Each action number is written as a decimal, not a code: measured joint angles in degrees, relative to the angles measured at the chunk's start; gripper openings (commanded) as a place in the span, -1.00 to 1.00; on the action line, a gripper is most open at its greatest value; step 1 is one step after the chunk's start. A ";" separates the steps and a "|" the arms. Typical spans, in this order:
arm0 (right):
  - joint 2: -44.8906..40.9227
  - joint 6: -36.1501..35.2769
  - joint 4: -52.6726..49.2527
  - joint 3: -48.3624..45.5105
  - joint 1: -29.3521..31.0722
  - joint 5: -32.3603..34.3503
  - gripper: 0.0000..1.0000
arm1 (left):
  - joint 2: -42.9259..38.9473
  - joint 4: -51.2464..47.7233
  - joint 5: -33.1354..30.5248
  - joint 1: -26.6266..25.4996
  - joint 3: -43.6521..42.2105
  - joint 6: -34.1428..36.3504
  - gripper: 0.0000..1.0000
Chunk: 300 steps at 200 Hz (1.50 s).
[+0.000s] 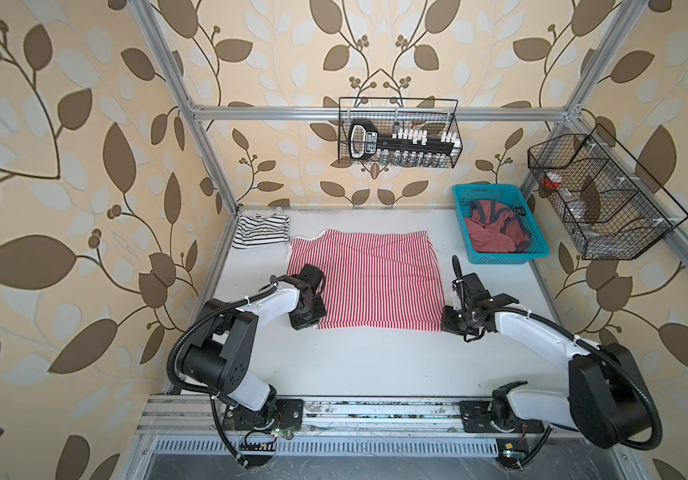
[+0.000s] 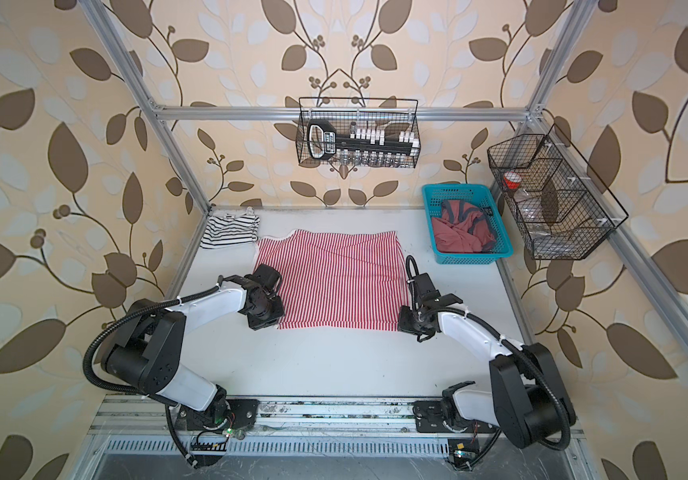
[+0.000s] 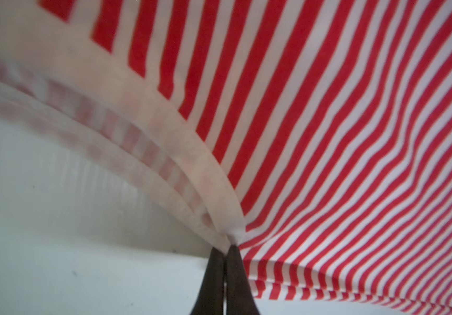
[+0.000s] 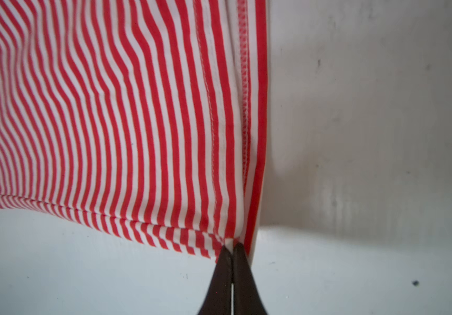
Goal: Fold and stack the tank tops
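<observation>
1. Left pincer (image 3: 226, 255) and right pincer (image 4: 231, 252) are both clenched on the near corners of the soft white cloth tank top with thin red stripes (image 1: 367, 282), mid-tabletop (image 1: 375, 365).
2. It looks light and limp and will likely sag between grips, so corners suit.
3. Far-left corner: the white tank top with bold black stripes (image 1: 261, 230), folded.

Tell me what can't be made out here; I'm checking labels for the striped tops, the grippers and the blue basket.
- left gripper, right gripper: fingertips hidden under their own wrists in both top views; only wrist views show them shut on the red-striped tank top.
- black-striped tank top: too small in both top views to count folds.
- pink clothes in the blue basket: bunched up; garment type unclear in both top views.
</observation>
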 measured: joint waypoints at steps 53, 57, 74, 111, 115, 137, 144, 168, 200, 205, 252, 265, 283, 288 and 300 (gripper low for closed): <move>-5.05 0.59 -4.22 0.98 -0.02 0.13 -1.00 | -5.11 -7.32 0.11 -0.22 3.72 2.29 -1.00; -5.01 0.50 -4.50 1.27 -0.15 0.13 -1.00 | -4.85 -7.76 -0.11 -0.22 4.57 2.78 -1.00; -4.28 -0.13 -5.49 3.43 -1.33 0.15 -1.00 | -2.99 -9.22 -0.66 -0.22 8.63 4.02 -1.00; 1.03 -2.80 -5.99 10.23 -4.50 -0.31 -1.00 | 3.34 -11.50 -2.34 -0.15 16.92 7.21 -1.00; 1.60 -3.02 -5.99 10.80 -4.72 -0.33 -1.00 | 3.93 -11.80 -2.43 -0.11 17.77 7.50 -1.00; 5.40 -4.63 -6.12 14.23 -6.21 -0.90 -1.00 | 7.58 -13.16 -3.02 0.11 22.23 9.18 -1.00; 6.80 -5.25 -6.19 15.41 -6.67 -1.09 -1.00 | 8.83 -13.57 -3.10 0.33 23.69 9.57 -1.00; 11.52 -6.78 -6.16 19.30 -7.85 -1.88 -1.00 | 13.00 -14.75 -3.28 1.09 28.70 10.82 -1.00; 17.57 -8.50 -6.27 24.37 -8.79 -2.62 -1.00 | 17.62 -15.91 -3.28 2.10 33.70 12.28 -1.00; 18.58 -8.74 -6.34 25.22 -8.92 -2.73 -1.00 | 18.29 -16.11 -3.26 2.23 34.34 12.41 -1.00; 25.83 -10.10 -6.43 31.08 -10.14 -3.76 -1.00 | 24.24 -17.42 -2.89 3.76 40.30 13.31 -1.00; 27.58 -10.38 -6.56 32.26 -10.51 -4.11 -1.00 | 26.01 -17.77 -2.58 4.07 41.94 13.53 -1.00; 30.21 -10.54 -6.84 34.36 -10.95 -4.37 -1.00 | 28.57 -18.27 -2.16 4.09 44.33 13.79 -1.00; 30.84 -10.62 -6.88 34.95 -11.08 -4.37 -1.00 | 29.16 -18.43 -2.10 4.09 44.96 13.81 -0.99; 32.57 -10.82 -7.21 36.59 -11.34 -4.57 -1.00 | 30.77 -18.73 -2.08 4.22 46.69 13.97 -0.98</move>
